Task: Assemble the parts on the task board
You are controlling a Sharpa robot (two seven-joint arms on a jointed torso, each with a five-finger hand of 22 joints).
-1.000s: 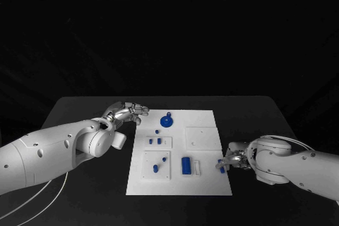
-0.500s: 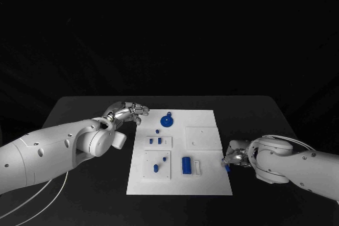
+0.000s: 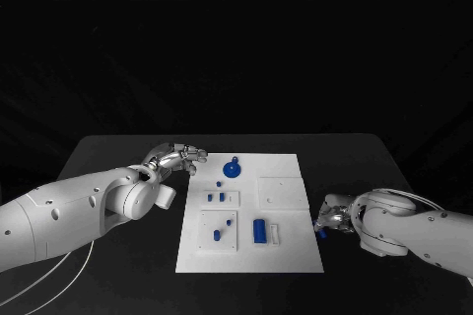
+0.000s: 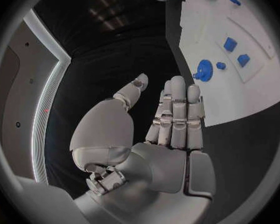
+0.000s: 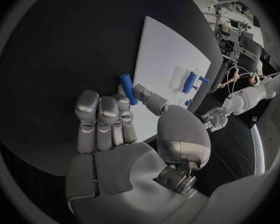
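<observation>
We see the right robot hand [image 3: 331, 221] at the board's [image 3: 286, 257] lower-right edge, pinching a blue peg [image 5: 128, 89]. Left robot hand [image 3: 178, 156] hovers wide at the board's upper left, holding nothing.
</observation>
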